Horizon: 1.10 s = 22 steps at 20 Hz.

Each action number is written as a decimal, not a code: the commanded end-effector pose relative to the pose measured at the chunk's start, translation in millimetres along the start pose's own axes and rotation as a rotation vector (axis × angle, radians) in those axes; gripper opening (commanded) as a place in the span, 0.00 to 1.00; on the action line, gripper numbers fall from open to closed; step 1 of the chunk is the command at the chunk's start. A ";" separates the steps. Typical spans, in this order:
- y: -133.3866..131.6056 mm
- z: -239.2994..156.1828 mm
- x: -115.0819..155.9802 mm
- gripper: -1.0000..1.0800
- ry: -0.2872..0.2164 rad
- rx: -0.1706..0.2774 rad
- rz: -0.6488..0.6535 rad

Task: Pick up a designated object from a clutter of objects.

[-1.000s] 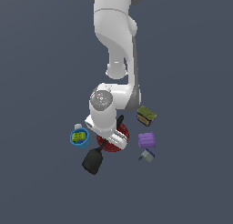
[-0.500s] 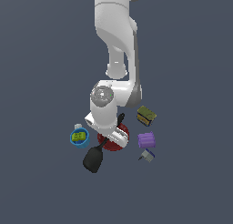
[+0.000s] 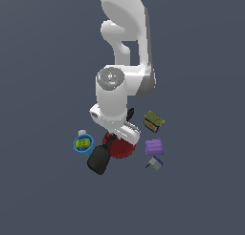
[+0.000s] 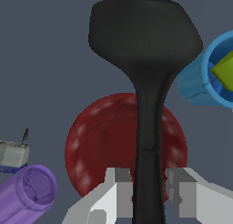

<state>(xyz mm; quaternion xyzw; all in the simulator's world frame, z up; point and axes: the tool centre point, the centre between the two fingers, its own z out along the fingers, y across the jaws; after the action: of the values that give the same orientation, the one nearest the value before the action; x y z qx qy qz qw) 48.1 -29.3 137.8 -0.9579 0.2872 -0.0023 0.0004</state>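
Note:
The black spatula (image 3: 98,160) has its broad blade on the exterior view's left of the red bowl (image 3: 123,148), with its thin handle running across the bowl's rim. In the wrist view the spatula (image 4: 144,45) stretches away from me over the bowl (image 4: 100,136). My gripper (image 4: 149,182) has one finger tight against each side of the handle, shut on it. In the exterior view the gripper (image 3: 115,136) sits low over the bowl's edge, and the hand hides its fingers.
A blue cup with green inside (image 3: 83,143) lies beside the blade; it also shows in the wrist view (image 4: 209,77). A purple cup (image 3: 153,146), an olive-yellow box (image 3: 154,120) and a tiny grey-blue piece (image 3: 154,163) lie on the exterior view's right of the bowl.
My hand has risen, lifting the spatula with it. The spatula blade sits slightly higher in the exterior view than a second ago. The other items have not moved.

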 end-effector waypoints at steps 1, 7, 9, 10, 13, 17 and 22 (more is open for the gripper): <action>-1.7 -25.9 -6.1 0.00 0.002 0.001 0.000; -5.8 -95.4 -23.8 0.00 0.001 0.000 0.000; -7.5 -118.2 -29.4 0.00 0.000 -0.001 0.000; -8.2 -129.6 -32.2 0.00 0.000 -0.001 0.000; -10.6 -161.3 -39.7 0.00 -0.001 -0.002 0.000; -13.5 -198.3 -48.2 0.00 -0.002 -0.002 0.000; -17.1 -232.0 -55.1 0.00 -0.003 -0.003 -0.001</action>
<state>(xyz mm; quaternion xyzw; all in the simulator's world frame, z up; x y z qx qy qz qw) 11.7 13.5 359.3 -0.9580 0.2866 -0.0006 -0.0004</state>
